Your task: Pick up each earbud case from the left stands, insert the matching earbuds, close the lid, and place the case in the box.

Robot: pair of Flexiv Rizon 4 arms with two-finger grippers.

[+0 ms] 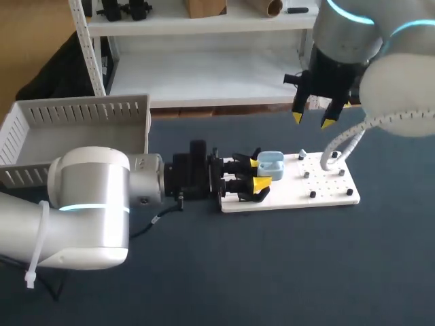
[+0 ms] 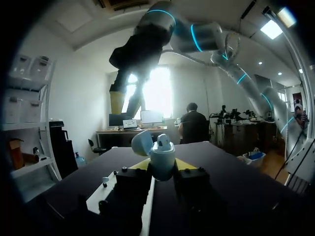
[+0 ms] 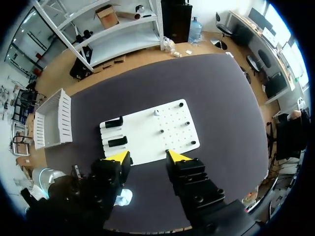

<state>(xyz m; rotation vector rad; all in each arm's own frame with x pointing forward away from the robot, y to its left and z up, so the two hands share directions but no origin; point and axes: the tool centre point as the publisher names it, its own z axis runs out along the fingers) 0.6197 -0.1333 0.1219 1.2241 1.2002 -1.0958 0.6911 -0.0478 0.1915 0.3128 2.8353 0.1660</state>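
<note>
The earbud case (image 1: 270, 165), a smooth, rounded, pale blue shell, is pinched between the two yellow tips of the left gripper (image 1: 258, 173) and held over the left end of a flat white board (image 1: 326, 187). Its lid (image 2: 142, 142) is tipped back on the hinge. Whether any earbuds sit inside cannot be told. Two low black stands (image 3: 114, 122) are at that same end of the board, and small dark pegs (image 1: 312, 194) dot the other end among rows of holes. The right gripper (image 1: 312, 120) hangs above the board's far edge, its fingers spread and holding nothing. A white box (image 1: 81, 112) with slotted plastic walls stands on the dark matte surface (image 1: 285, 272), well to the left.
</note>
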